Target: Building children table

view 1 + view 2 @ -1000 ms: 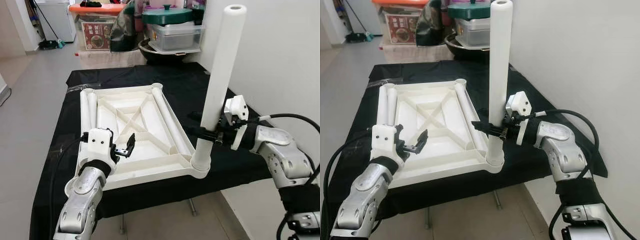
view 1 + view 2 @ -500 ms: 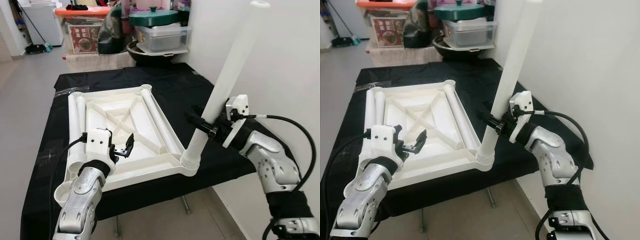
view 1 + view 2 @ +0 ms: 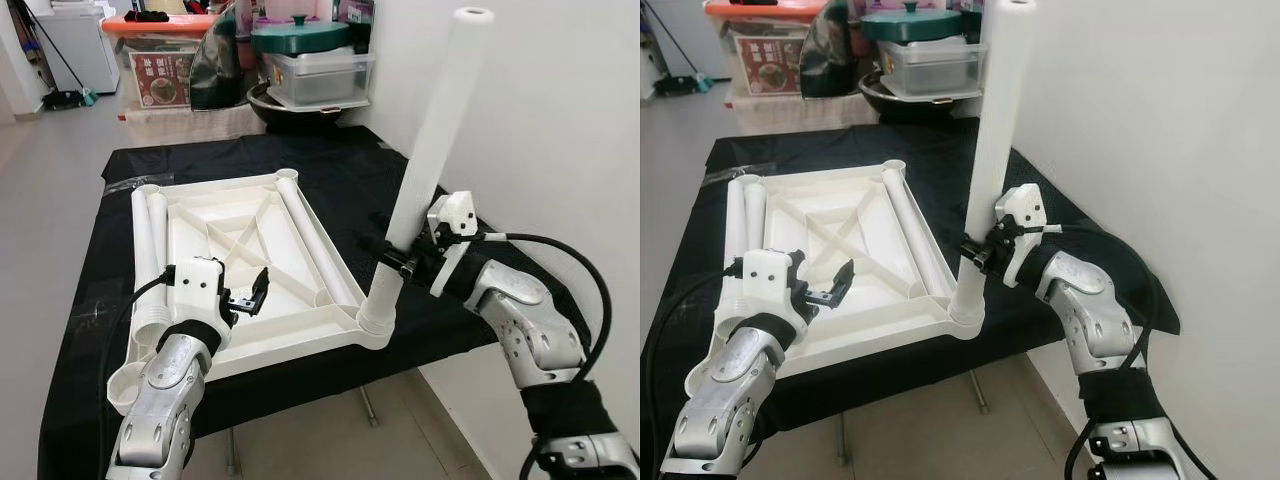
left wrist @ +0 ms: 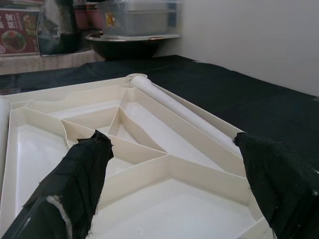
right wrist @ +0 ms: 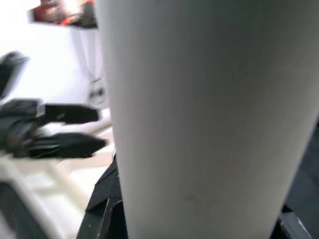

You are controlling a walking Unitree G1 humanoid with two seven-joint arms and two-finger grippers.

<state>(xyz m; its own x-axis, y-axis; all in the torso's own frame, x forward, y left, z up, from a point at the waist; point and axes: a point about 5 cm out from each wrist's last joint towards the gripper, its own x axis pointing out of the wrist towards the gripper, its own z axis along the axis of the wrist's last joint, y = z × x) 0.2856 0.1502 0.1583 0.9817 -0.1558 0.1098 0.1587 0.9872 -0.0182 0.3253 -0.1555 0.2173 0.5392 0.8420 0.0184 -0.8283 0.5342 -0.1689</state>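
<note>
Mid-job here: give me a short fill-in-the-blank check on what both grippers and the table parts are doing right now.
1. The right gripper is shut on the ______ white plastic tube leg.
2. That leg's lower end sits in a corner socket of the upside-down white plastic tabletop, at the corner nearest the robot's ______ arm.
3. The left gripper hovers over the tabletop with its fingers ______.
4. The tabletop rests on a ______ cloth.

Missing words: standing; right; open; black

The white table leg (image 5: 199, 114) crowds the right wrist view, blurred, both ends cut off. It hides the right tool (image 3: 398, 262) fingertips. The label on the red-lidded storage box (image 3: 160, 75) is illegible.
</note>
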